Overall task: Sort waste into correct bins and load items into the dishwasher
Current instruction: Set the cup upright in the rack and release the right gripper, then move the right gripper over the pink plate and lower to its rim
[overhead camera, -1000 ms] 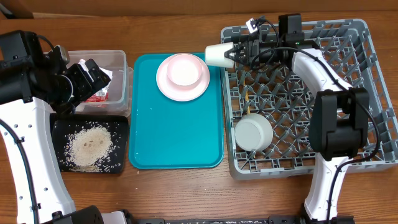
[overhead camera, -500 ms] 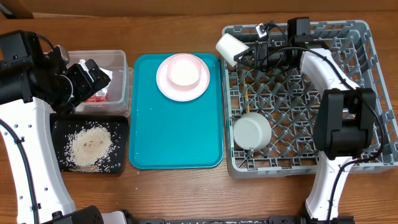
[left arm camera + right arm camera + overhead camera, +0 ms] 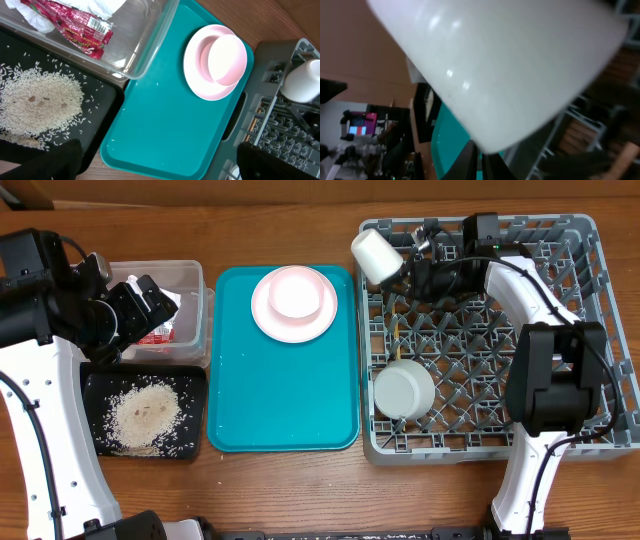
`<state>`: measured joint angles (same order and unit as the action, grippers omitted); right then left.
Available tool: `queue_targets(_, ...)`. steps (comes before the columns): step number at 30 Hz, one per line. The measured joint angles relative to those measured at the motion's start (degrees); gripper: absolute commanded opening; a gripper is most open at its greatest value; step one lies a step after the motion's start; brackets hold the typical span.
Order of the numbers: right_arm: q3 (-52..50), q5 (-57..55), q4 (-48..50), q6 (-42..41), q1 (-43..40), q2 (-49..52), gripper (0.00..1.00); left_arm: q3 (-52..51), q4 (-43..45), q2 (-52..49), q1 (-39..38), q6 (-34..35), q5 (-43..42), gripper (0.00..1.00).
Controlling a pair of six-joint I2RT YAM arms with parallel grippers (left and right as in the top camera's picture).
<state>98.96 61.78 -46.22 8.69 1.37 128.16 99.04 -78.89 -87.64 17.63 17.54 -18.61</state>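
Cup [image 3: 375, 255] tilted over dish rack [image 3: 592, 240] corner, clenched in right hand [image 3: 402, 268], left hand [image 3: 155, 305] spread empty

Right arm [image 3: 545, 380] rises from the near-right edge and reaches to the far edge, forearm bent left. Right gripper [image 3: 405, 268] points left, fingers clamped on the tilted small cream cup [image 3: 374, 254]. Left arm [image 3: 40, 410] stands along the left edge, wrist toward the far-left corner. Left gripper [image 3: 150, 305] faces down, fingers [image 3: 65, 157] spread wide, holding nothing.
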Motion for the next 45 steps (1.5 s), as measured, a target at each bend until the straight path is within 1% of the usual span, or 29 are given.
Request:
queue_targets(3, -0.17, -3.43, -1.18, 0.11, -0.63, 0.39, 0.06, 0.00, 0.00, 0.00, 0.00, 0.00, -0.02, 1.00)
queue_targets(12, -0.17, -5.79, -3.67, 0.37, -1.09, -0.02, 0.05, 0.00, 0.02, 0.00, 0.00, 0.00, 0.00, 1.00)
queue_targets(15, -0.20, -9.94, -5.05, 0.33, -1.11, -1.66, 0.05, 0.00, 0.02, 0.00, 0.00, 0.00, -0.02, 1.00)
queue_targets(19, -0.20, -16.04, -6.19, 0.35, -0.90, -6.40, 0.05, 0.00, 0.02, 0.00, 0.00, 0.00, -0.02, 1.00)
queue_targets(23, -0.20, -22.25, -6.08, 0.35, 1.16, -14.62, 0.05, 0.00, 0.02, 0.00, 0.00, 0.00, -0.02, 1.00)
queue_targets(27, -0.17, -29.64, -4.90, 0.35, 7.67, -22.49, 0.08, 0.00, 0.00, 0.00, 0.00, 0.00, -0.02, 1.00)
queue_targets(30, -0.11, -34.71, -2.67, 0.37, 14.62, -24.74, 0.10, 0.00, 0.02, 0.00, 0.00, 0.00, -0.02, 1.00)
queue_targets(36, -0.13, -44.15, 2.62, 0.35, 27.93, -24.37, 0.13, 0.00, 0.02, 0.00, 0.00, 0.00, -0.02, 1.00)
queue_targets(41, -0.13, -51.23, 7.76, 0.42, 36.65, -24.37, 0.17, 0.00, 0.02, 0.00, 0.00, 0.00, 0.00, 1.00)
queue_targets(42, -0.13, -52.09, 8.48, 0.37, 37.79, -24.28, 0.19, 0.00, 0.02, 0.00, 0.00, 0.00, -0.02, 1.00)
queue_targets(45, -0.13, -55.12, 11.67, 0.57, 41.31, -23.26, 0.21, 0.00, 0.04, 0.00, 0.00, 0.00, 0.00, 1.00)
